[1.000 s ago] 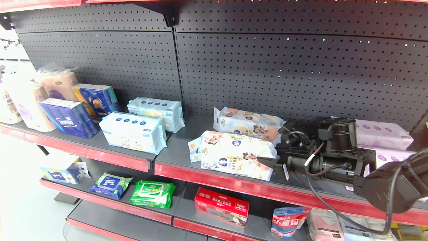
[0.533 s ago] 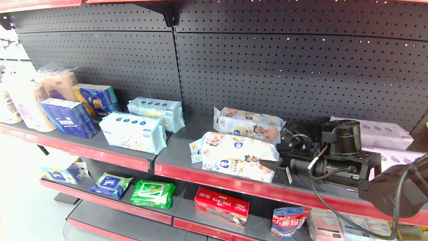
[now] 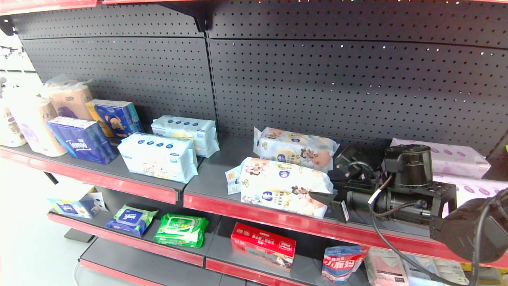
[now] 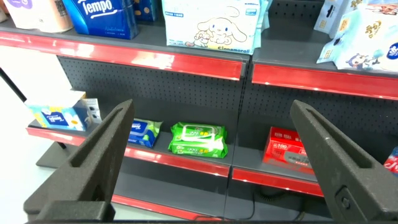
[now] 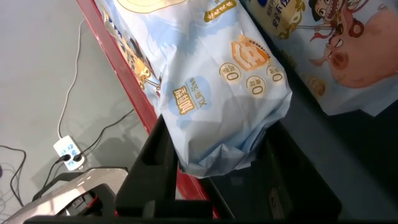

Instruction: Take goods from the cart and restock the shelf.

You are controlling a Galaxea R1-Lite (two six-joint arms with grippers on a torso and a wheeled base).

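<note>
Pack [image 3: 283,184] at shelf [image 3: 216,186] front edge has slid slightly right with right gripper [image 5: 217,124], jaws clamped on its end, so release looks next; left gripper [image 4: 211,107] hangs wide open, empty.

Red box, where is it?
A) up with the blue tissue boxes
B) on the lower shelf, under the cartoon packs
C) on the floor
B: the red box lies on the lower shelf, just below the front cartoon pack.

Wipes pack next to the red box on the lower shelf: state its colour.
The wipes pack is green with a white label, clearest in the left wrist view.
</note>
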